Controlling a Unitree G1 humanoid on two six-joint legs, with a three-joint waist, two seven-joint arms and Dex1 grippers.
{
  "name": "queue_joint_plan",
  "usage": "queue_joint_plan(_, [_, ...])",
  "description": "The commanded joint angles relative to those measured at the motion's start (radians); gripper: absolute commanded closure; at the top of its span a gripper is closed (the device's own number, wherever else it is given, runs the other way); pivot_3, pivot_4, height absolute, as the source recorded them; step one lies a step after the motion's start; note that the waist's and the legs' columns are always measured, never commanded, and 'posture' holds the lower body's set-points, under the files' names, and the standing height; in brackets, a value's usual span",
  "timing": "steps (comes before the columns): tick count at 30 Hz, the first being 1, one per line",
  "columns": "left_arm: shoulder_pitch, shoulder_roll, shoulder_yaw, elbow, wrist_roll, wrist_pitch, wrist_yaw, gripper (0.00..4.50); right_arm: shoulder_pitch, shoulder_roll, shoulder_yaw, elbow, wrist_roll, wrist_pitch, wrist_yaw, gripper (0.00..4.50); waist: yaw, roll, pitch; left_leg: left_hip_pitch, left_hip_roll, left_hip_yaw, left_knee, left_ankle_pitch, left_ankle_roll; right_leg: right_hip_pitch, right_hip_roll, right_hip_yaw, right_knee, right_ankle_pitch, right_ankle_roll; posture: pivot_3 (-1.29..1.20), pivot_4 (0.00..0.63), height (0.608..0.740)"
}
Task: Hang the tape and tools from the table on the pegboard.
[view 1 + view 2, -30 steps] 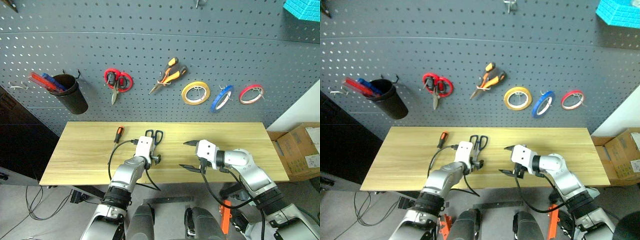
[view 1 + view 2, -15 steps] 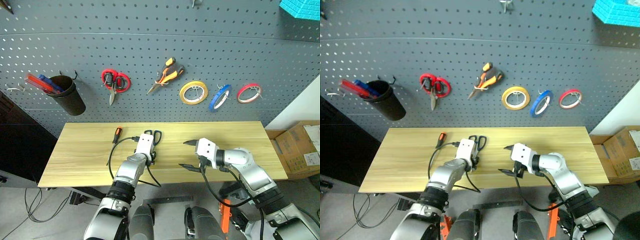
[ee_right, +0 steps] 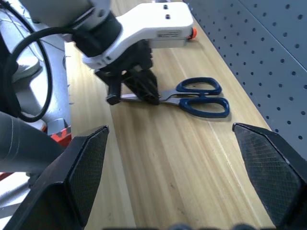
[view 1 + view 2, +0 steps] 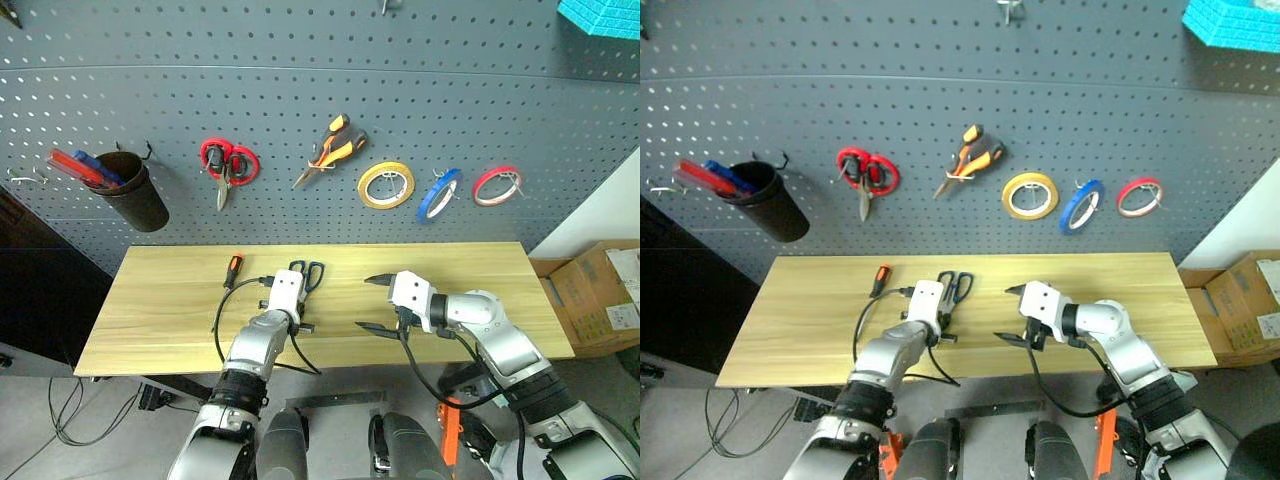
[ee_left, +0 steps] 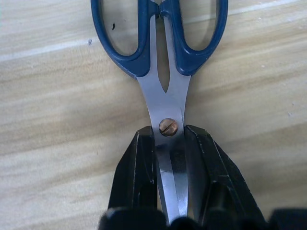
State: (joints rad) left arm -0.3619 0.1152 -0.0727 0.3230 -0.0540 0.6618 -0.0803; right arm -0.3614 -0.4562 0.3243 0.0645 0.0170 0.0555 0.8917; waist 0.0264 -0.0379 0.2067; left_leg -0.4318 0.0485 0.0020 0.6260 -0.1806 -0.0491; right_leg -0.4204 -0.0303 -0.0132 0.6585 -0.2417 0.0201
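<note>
A: Status, left to right?

B: Left gripper (image 5: 169, 158) is clenched on the scissors' (image 5: 160, 52) blades, flat on the table (image 4: 160, 300). Right gripper (image 4: 378, 303) stands released.

A: Risk?

B: Smooth blades may slip or pivot during lifting.

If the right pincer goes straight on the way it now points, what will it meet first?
Probably the scissors lying on the table, and close by them the left pincer, shut on their blades. The right pincer is open and aims toward them; the wood between looks free, though depth is uncertain.

bare table (image 4: 480, 265) right — screwdriver (image 4: 233, 268) crowds left
</note>
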Motion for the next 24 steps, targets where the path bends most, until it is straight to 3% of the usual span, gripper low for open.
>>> queue_joint_plan(1, [0.075, 0.060, -0.004, -0.174, 0.039, -0.135, -0.025, 4.00, 0.046, 0.001, -0.056, -0.108, 0.044, -0.022, -0.024, 0.00, 0.001, 0.000, 0.000, 0.000, 0.000, 0.000, 0.000, 0.000, 0.000, 0.000, 0.000, 0.000, 0.000, 0.000, 0.000, 0.12, 0.187, 0.740])
queue_joint_plan(4, [0.149, 0.101, -0.004, -0.264, 0.053, -0.276, -0.049, 4.00, 0.086, 0.008, -0.080, -0.166, 0.069, -0.009, -0.042, 0.00, 0.003, 0.000, 0.000, -0.001, 0.001, 0.000, -0.003, 0.000, 0.000, -0.001, 0.000, 0.000, -0.001, 0.000, 0.000, 0.14, 0.173, 0.740])
queue_joint_plan(7, [0.324, 0.198, 0.000, -0.458, 0.118, -0.522, -0.065, 4.00, 0.149, 0.023, -0.114, -0.238, 0.074, -0.019, -0.101, 0.00, 0.005, 0.001, -0.002, -0.001, 0.001, 0.000, -0.003, 0.000, -0.001, -0.001, -0.001, 0.000, -0.002, 0.000, 0.000, 0.15, 0.149, 0.740])
queue_joint_plan(13, [0.532, 0.234, 0.049, -0.640, 0.203, -0.714, -0.010, 4.00, 0.189, 0.064, -0.162, -0.279, 0.075, -0.042, -0.192, 0.00, 0.028, 0.002, -0.007, -0.001, 0.000, 0.004, -0.004, -0.002, -0.001, 0.001, -0.004, 0.000, -0.010, 0.000, -0.001, 0.19, 0.105, 0.740])
queue_joint_plan(17, [0.525, 0.209, 0.101, -0.648, 0.224, -0.742, 0.049, 4.00, 0.164, 0.099, -0.171, -0.271, 0.079, -0.058, -0.228, 0.00, 0.049, 0.002, -0.015, -0.001, 0.000, 0.005, -0.003, -0.002, 0.000, 0.001, -0.004, 0.000, -0.013, 0.001, -0.002, 0.20, 0.080, 0.740])
queue_joint_plan(24, [0.363, 0.201, 0.142, -0.538, 0.186, -0.713, 0.028, 4.00, 0.089, 0.123, -0.157, -0.202, 0.059, -0.084, -0.247, 0.00, 0.059, 0.000, -0.041, -0.002, 0.000, 0.006, -0.001, -0.002, 0.001, 0.002, -0.003, 0.000, -0.012, 0.004, 0.003, 0.21, 0.063, 0.740])
